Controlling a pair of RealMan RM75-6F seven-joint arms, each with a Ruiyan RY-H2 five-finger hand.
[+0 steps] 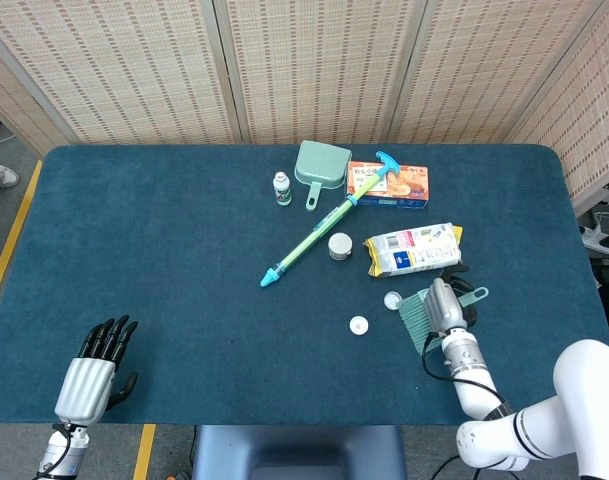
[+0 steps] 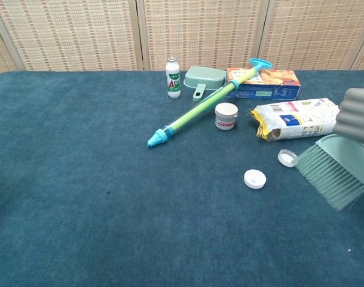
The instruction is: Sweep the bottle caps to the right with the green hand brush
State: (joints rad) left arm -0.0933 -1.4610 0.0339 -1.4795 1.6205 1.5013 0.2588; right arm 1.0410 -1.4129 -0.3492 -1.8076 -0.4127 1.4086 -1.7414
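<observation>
Bottle caps lie on the blue carpet-like bench in the head view: one white cap sits alone, and a second, ring-shaped cap lies just left of the green hand brush. The right hand grips the brush, fingers wrapped round its body, the fan of pale green bristles pointing left and the handle sticking out to the right. Behind it rests a crinkly white and yellow snack packet. The left hand rests at the near left corner, holding nothing, dark fingers stretched out and slightly apart.

From the chest view the white cap is a flat round disc, and the clear ring cap touches the tips of the brush's bristles. Only the ribbed grey back of the right hand shows at the frame edge. Further back stand a small white jar, a small bottle, a green dustpan, an orange and blue box and a long green and blue plastic rod lying slantwise
</observation>
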